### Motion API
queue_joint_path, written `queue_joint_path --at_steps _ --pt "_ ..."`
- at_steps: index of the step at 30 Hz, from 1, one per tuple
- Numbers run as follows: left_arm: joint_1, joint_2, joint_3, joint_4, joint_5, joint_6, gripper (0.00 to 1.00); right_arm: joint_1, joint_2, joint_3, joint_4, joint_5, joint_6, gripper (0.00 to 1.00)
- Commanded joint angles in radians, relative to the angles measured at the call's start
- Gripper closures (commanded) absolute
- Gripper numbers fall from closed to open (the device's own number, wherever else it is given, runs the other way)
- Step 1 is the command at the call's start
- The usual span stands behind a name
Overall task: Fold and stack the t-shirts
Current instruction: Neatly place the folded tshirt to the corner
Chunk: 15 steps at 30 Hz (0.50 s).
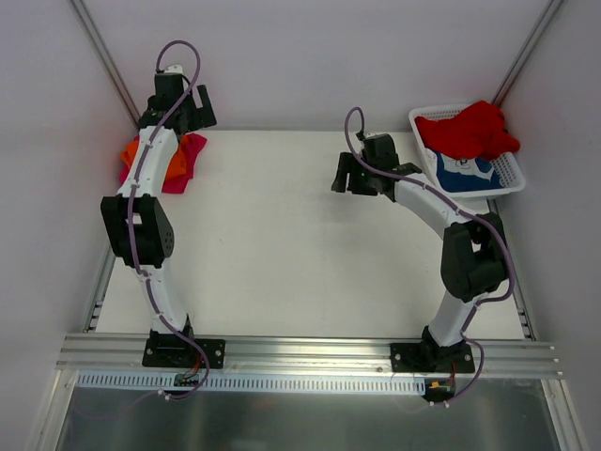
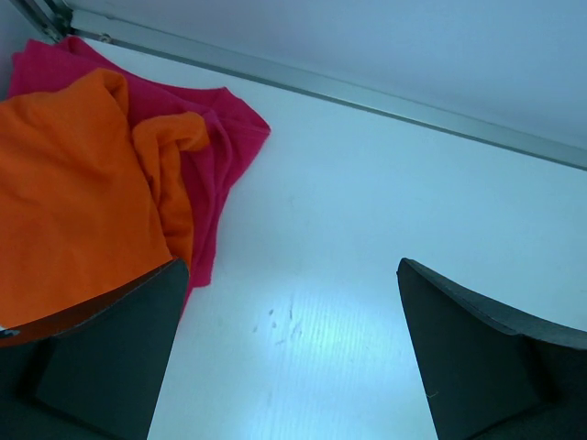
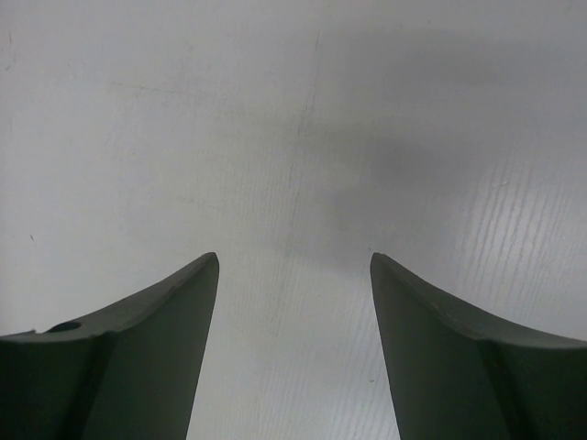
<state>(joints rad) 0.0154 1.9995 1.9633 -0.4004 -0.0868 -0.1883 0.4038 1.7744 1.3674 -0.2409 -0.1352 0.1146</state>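
The orange t-shirt point(image 1: 129, 155) lies folded on the magenta-pink t-shirt point(image 1: 191, 162) at the far left corner of the table, partly hidden by my left arm. In the left wrist view the orange shirt point(image 2: 64, 202) lies on the pink one point(image 2: 225, 151). My left gripper point(image 1: 191, 111) hovers just beyond them, open and empty point(image 2: 289, 275). The red t-shirt point(image 1: 470, 129) lies heaped on the blue t-shirt with a white print point(image 1: 465, 171) in the white basket point(image 1: 510, 176). My right gripper point(image 1: 346, 176) is open and empty over bare table point(image 3: 293, 261).
The basket stands at the far right corner. A metal rail point(image 2: 367, 92) runs along the table's back edge just beyond the left gripper. White walls close in the table at the back and sides.
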Motion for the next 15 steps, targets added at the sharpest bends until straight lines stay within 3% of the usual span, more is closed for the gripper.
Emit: queue_joint_path --at_steps 1,15 --pt "-0.063 -0.057 -0.072 -0.005 0.013 -0.059 0.01 0.004 0.008 0.027 -0.103 0.051 -0.026 0.29" --pt "-0.241 -0.134 -0.228 0.009 0.048 -0.123 0.01 0.006 -0.053 0.079 -0.195 0.095 -0.043 0.27"
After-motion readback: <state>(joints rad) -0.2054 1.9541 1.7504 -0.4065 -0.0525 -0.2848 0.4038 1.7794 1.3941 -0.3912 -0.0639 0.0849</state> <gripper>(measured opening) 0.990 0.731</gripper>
